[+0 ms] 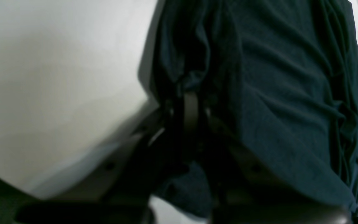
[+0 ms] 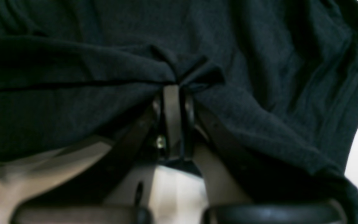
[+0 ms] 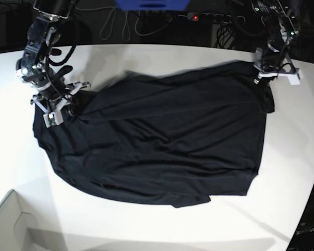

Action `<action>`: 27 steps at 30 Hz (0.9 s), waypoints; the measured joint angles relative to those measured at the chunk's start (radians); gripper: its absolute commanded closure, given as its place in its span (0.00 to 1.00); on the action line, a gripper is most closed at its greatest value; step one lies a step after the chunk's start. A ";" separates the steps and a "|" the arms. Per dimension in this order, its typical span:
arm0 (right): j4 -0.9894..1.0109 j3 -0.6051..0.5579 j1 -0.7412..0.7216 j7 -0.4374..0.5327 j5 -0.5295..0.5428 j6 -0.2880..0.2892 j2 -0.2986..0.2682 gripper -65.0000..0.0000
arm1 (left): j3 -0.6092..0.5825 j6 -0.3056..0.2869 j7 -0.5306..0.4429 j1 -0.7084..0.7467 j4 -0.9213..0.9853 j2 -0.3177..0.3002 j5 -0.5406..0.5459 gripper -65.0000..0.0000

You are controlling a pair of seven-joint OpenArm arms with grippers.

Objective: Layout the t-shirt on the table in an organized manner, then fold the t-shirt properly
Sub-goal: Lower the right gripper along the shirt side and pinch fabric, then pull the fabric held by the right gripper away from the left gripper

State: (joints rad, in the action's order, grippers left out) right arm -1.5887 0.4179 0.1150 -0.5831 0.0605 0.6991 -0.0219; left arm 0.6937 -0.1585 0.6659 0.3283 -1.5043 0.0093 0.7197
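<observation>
The black t-shirt (image 3: 162,141) lies spread across the white table (image 3: 162,225), wrinkled, stretched between both arms. My right gripper (image 3: 63,107) at the base view's left is shut on a bunched fold of the t-shirt (image 2: 185,74) at its edge. At the base view's right, near the table's far edge, my left gripper (image 3: 265,78) is shut on the t-shirt's corner; in the left wrist view its fingers (image 1: 190,109) pinch gathered t-shirt fabric (image 1: 291,93) beside the bare table (image 1: 57,77).
A white box corner (image 3: 10,225) sits at the front left of the table. Cables, a power strip (image 3: 209,17) with a red light and a blue object (image 3: 152,4) lie beyond the curved far edge.
</observation>
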 measured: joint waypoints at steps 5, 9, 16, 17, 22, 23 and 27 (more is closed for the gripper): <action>-0.011 0.001 0.002 -0.011 0.000 0.000 -0.008 1.00 | 0.000 0.000 0.045 -0.001 0.000 -0.044 0.008 1.00; -0.096 -0.003 0.042 -0.010 -0.003 0.000 -0.028 0.92 | 0.026 0.000 0.063 -0.012 0.008 -0.076 0.004 1.00; -0.235 -0.006 0.096 -0.003 0.007 0.000 -0.026 0.69 | 0.101 0.033 0.105 -0.076 0.026 -0.116 -0.020 1.00; -0.243 -0.006 0.108 -0.004 0.005 0.000 -0.026 0.68 | 0.103 0.035 0.103 -0.084 0.025 -0.124 -0.027 1.00; -0.283 -0.006 0.161 0.002 0.000 0.000 -0.026 0.56 | 0.105 0.035 0.102 -0.118 0.025 -0.132 -0.026 1.00; -0.284 -0.005 0.169 0.003 0.000 0.000 -0.026 0.54 | 0.105 0.034 0.103 -0.119 0.026 -0.142 -0.026 1.00; -0.281 -0.004 0.219 0.000 0.000 0.000 -0.039 0.50 | 0.109 0.035 0.092 -0.125 0.025 -0.167 -0.027 1.00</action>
State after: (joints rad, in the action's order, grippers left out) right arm -1.8694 0.4137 0.3344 -0.5831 0.0608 0.6994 -0.0605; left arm 0.8028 -0.1234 0.7582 0.2031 -1.4792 -0.1574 0.6930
